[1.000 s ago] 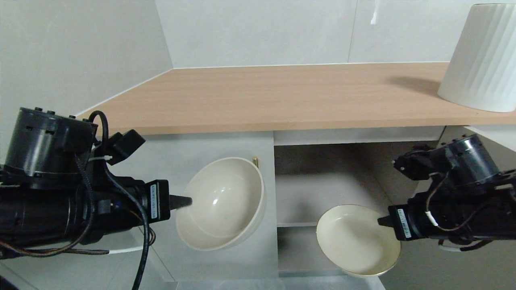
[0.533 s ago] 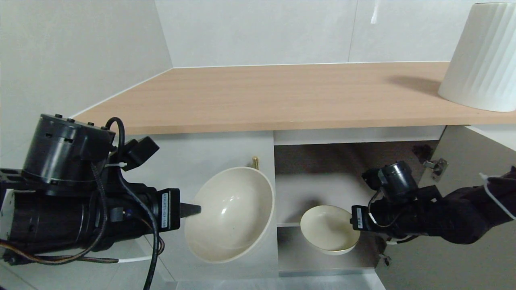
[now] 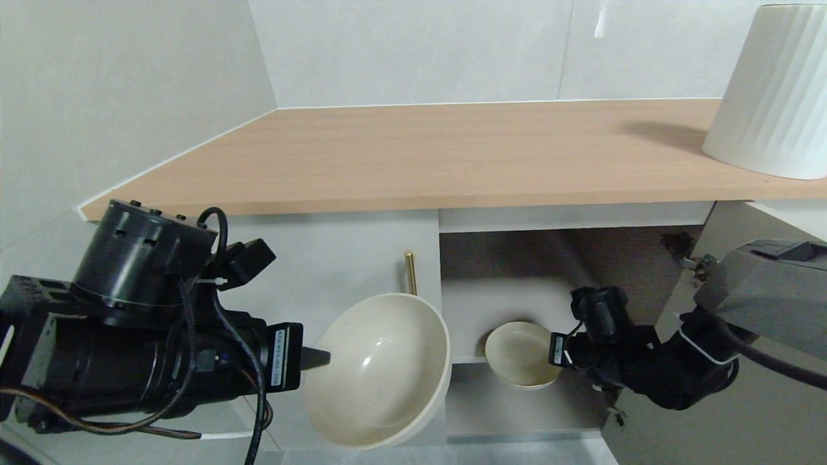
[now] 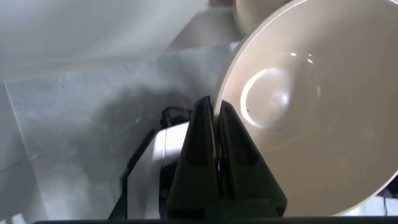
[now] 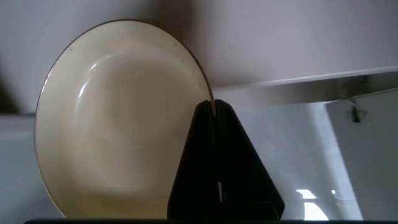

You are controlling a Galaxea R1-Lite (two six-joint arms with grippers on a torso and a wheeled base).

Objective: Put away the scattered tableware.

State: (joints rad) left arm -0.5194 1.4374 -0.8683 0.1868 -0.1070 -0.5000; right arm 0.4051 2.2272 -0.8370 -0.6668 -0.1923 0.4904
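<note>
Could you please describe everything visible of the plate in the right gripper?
The plate is round, shallow, cream, glossy like glazed ceramic, with a thin darker rim line. It is empty, tilted with its hollow facing outward, inside the open cabinet. The right gripper pinches its rim; other contact cannot be told.

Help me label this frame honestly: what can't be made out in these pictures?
- Head view: whether the plate touches the shelf or hangs above it; the plate's own rim hides its underside.
- Left wrist view: the bowl is cut off by the picture's edges.
- Head view: the ribbed white container is cut off at the right edge.
- Head view: the back of the cabinet is lost in shadow.
</note>
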